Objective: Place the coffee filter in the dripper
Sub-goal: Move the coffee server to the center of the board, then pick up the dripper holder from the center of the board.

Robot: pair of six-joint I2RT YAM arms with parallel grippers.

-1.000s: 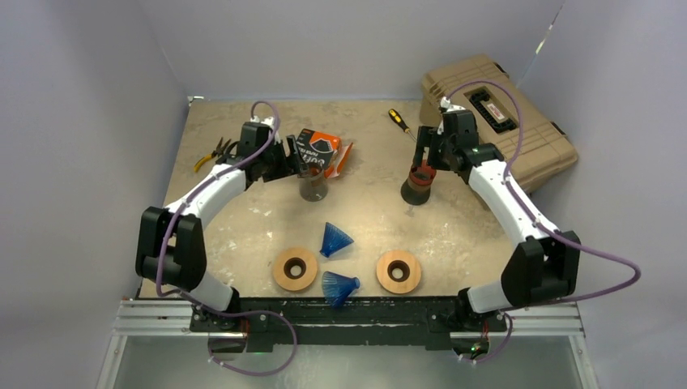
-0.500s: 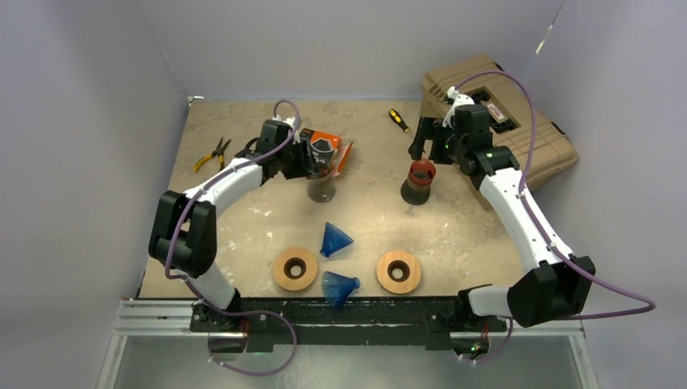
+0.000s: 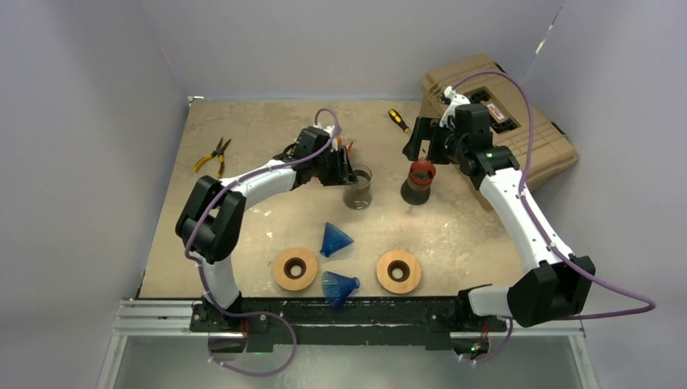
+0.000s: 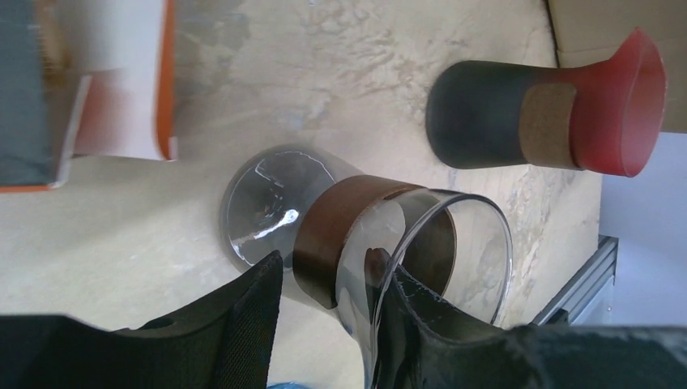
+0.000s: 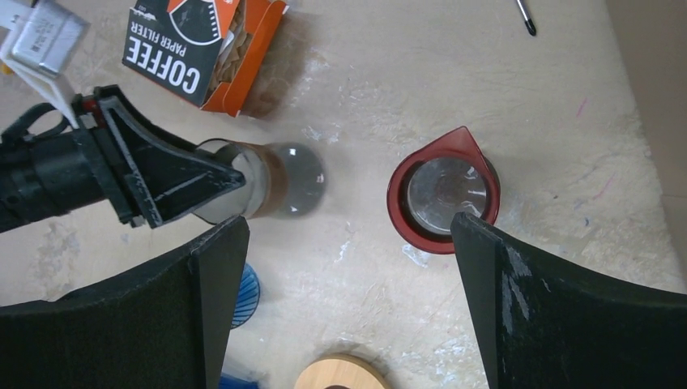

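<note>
Our left hand is still part open around the wall of the glass carafe, one finger inside the mouth and one outside. The carafe seems to stand on the tabletop, near the red-rimmed vessel. Our right hand hangs above that vessel with fingers wide apart, holding nothing. The coffee filter is not yet taken: we see brown papers only in the open filter box. We judge this step is preparation. Next, one hand must reach the box and pinch out a single thin filter for a blue dripper cone.
</note>
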